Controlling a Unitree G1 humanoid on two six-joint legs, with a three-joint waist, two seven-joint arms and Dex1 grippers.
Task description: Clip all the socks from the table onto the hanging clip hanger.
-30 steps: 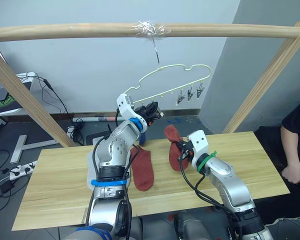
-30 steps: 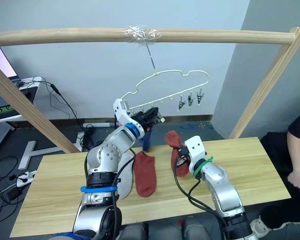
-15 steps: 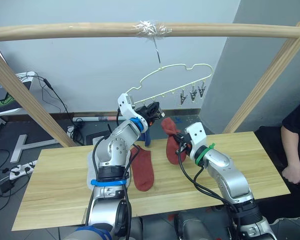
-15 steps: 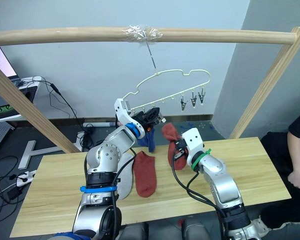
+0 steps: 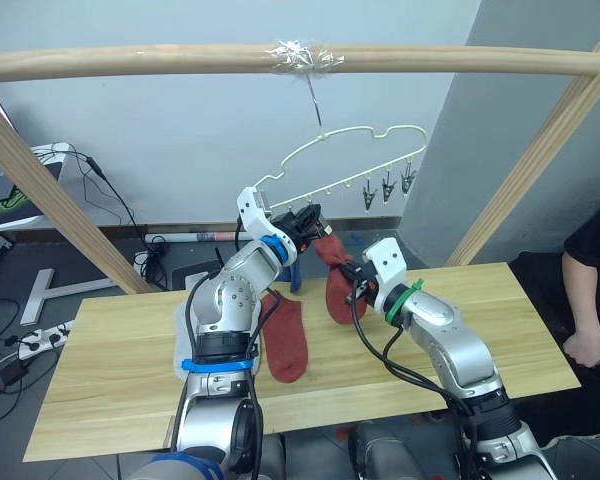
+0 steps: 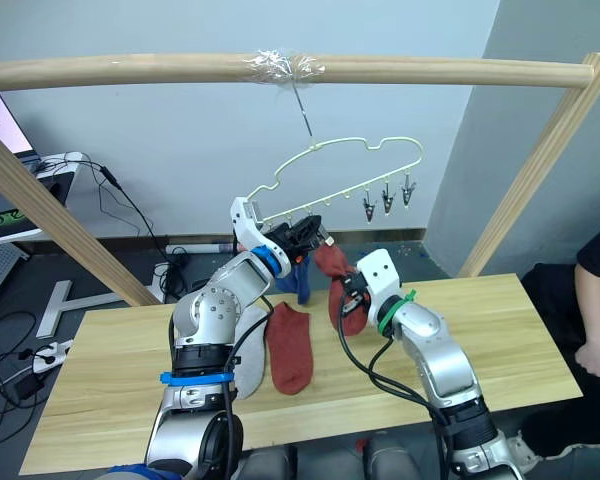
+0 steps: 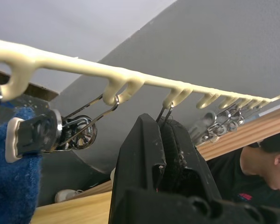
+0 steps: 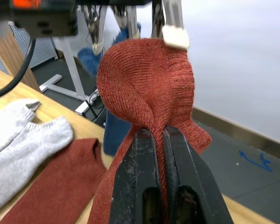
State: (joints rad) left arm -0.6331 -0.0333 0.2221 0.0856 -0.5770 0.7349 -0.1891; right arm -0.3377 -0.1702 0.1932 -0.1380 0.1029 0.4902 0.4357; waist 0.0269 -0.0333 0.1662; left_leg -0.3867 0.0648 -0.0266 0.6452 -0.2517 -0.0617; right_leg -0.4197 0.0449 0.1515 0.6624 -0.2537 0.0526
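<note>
Up at the clip hanger [image 5: 352, 158] — right gripper [image 8: 159, 135] jaws pinching a rust-red sock [image 8: 147, 79], left gripper [image 5: 305, 222] squeezing a clip [image 7: 164, 112]

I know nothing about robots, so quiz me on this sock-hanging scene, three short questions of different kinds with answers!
1. True or false: the right pincer is shut on a rust red sock.
2. Which sock already hangs from the clip hanger? A) grey B) blue C) red
3. Fill in: a second red sock lies flat on the ____.

Key
1. True; its fingers pinch the sock and lift it up to the clips.
2. B; the blue sock dangles beside the left pincer.
3. table, beside the grey socks.
</note>
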